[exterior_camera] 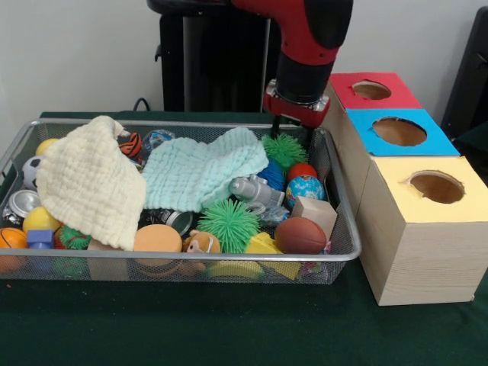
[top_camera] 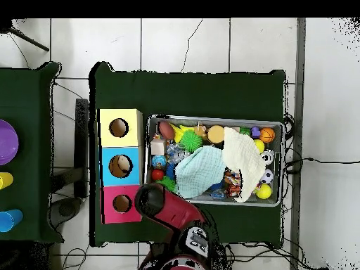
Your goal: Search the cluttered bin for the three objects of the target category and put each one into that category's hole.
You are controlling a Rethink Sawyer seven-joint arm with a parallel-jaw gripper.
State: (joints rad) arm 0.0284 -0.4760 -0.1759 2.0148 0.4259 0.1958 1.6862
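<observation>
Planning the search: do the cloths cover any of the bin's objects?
Yes. A cream cloth and a mint cloth lie over the objects in the bin, hiding whatever is beneath.

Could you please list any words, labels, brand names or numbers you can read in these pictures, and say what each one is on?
None can be read.
The silver can at the end of the wire bin may carry print, but it is too small and blurred to read.
The globe ball shows only a map pattern.
The three boxes have plain coloured tops.
</observation>
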